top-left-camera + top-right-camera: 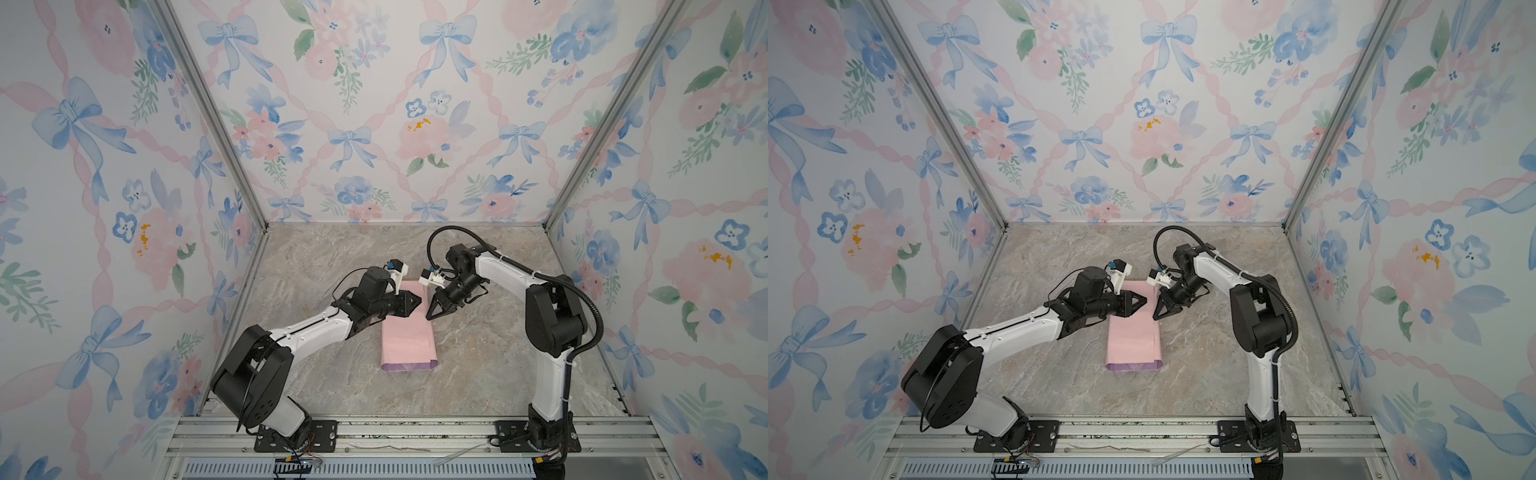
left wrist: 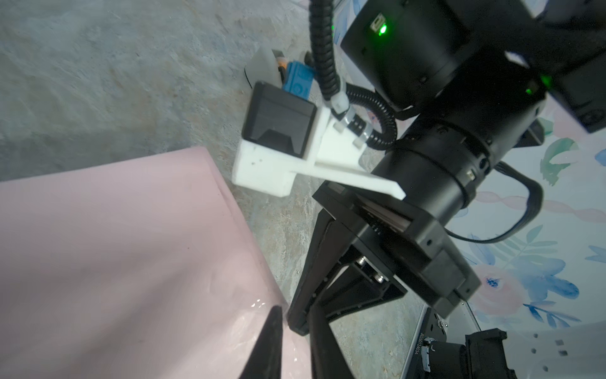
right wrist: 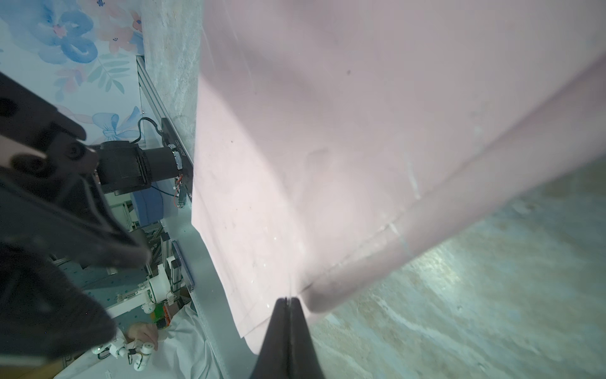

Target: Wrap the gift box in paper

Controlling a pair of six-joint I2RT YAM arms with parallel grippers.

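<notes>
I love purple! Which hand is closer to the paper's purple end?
Right. The right hand pinches the paper at its side, nearer the purple end; the left hand is over the paper farther back.

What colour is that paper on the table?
Pale pink, with lilac along the near edge of the paper; clearest in a top view.

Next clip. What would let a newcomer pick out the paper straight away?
Look at the marble tabletop enclosed by floral walls. At its middle, where the left arm and the right arm reach in, lies the paper, folded over into a long bundle. It is the only pale pink thing on the stone, with a lilac strip along its near end.
</notes>
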